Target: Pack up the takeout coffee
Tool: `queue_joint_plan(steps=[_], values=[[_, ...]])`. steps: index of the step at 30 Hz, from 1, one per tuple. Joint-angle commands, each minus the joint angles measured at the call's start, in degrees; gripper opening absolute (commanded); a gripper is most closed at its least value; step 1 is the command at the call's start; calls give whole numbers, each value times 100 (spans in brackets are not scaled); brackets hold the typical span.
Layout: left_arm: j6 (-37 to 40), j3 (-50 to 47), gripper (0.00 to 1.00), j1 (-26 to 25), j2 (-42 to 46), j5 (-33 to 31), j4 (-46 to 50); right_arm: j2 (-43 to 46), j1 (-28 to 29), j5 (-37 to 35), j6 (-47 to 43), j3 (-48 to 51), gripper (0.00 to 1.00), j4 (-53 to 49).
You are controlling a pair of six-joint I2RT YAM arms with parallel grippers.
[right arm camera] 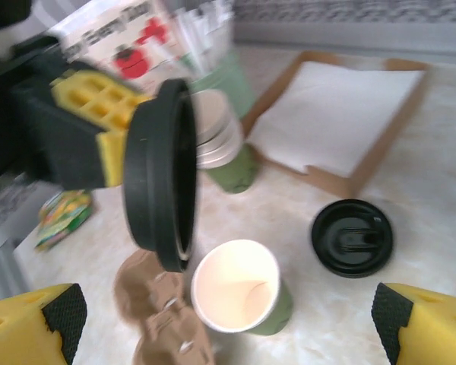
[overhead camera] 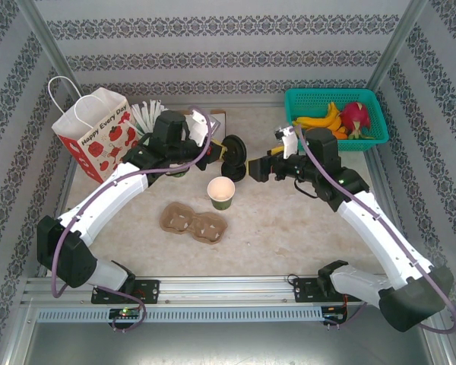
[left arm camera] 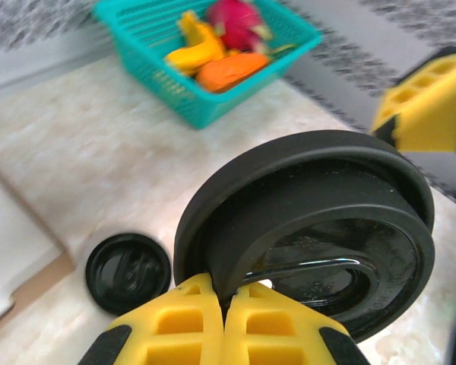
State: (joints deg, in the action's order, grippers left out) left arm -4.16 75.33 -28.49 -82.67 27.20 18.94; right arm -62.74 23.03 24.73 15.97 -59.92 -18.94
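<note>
The takeout coffee cup [overhead camera: 221, 192], olive-green outside and cream inside, stands upright and uncovered mid-table; it also shows from above as the cup [right arm camera: 239, 293]. My left gripper [overhead camera: 222, 149] is shut on the rim of a round black lid [overhead camera: 233, 148], held on edge above and behind the cup. Up close, the yellow fingertips [left arm camera: 205, 304] pinch the lid [left arm camera: 311, 228]. My right gripper [overhead camera: 252, 166] stands open just right of the lid, touching nothing; its fingers [right arm camera: 30, 327] are both behind and right of the cup, with the held lid [right arm camera: 163, 175] to the left.
A loose black lid [right arm camera: 352, 237] lies right of the cup. A brown cup carrier [overhead camera: 192, 221] sits front left. A paper bag [overhead camera: 95, 133], straws [overhead camera: 148, 115], stacked cups [right arm camera: 220, 144] and a napkin tray [right arm camera: 342, 122] stand behind. A teal fruit basket [overhead camera: 334, 97] is back right.
</note>
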Motion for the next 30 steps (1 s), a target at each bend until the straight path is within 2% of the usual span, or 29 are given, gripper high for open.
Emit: queue_joint_plan(steps=[1,6,9,12,19,24,30], values=[[-872,269,0,-121,2,-1028,1030,172,60,-1720,1313,372,98,623],[-1328,327,0,-324,-3,-1385,1712,202,62,-2085,2339,950,98,1076],[-1706,472,0,-377,-99,-1543,2156,78,70,-2059,3148,1165,98,1169],[-2214,706,0,-377,-324,-1654,2741,-139,101,-1792,3546,1342,98,1354],[-2717,1124,0,-377,-790,-1576,3600,-756,139,-712,3706,1351,98,1870],[-2714,1350,0,-360,-1043,-1491,3961,-1009,263,-575,3790,1299,98,2052],[-2692,1665,0,-287,-1434,-1094,4272,-1318,346,-332,4157,1332,98,2314]])
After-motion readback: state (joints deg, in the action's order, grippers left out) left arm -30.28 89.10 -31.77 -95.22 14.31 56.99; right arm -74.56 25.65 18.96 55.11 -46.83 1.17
